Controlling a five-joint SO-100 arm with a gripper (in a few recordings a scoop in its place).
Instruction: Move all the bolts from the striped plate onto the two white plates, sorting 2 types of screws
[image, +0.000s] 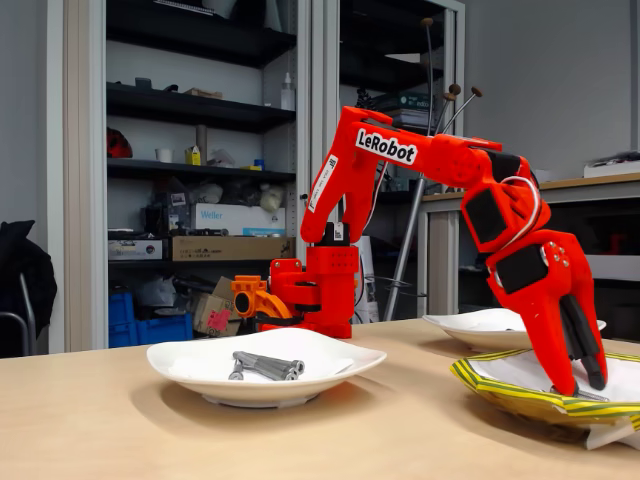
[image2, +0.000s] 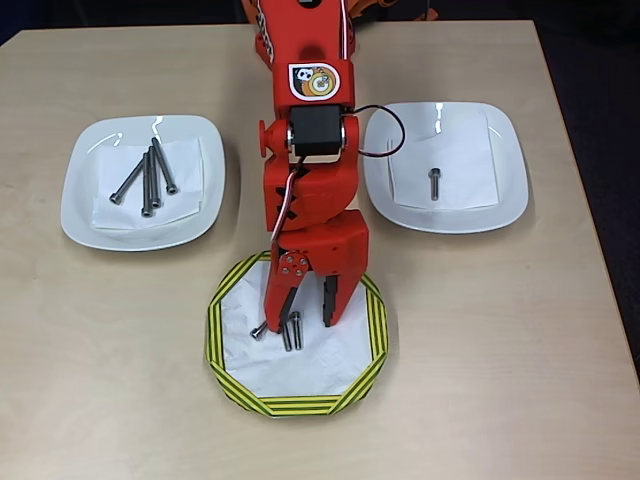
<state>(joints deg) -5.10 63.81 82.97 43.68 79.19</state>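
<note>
The striped plate (image2: 375, 335) lies at the table's front in the overhead view. On it rest two bolts (image2: 291, 330) side by side and a smaller one (image2: 259, 330). My gripper (image2: 302, 320) hangs open just over the plate, its fingertips straddling the pair. In the fixed view the gripper (image: 583, 384) points down into the striped plate (image: 520, 395). The left white plate (image2: 80, 215) holds several long bolts (image2: 148, 180), which also show in the fixed view (image: 266, 366). The right white plate (image2: 505, 200) holds one short bolt (image2: 435, 183).
The arm's red base (image: 315, 295) stands at the table's far edge between the two white plates. A white paper sheet lines each plate. Shelves and a desk stand behind the table.
</note>
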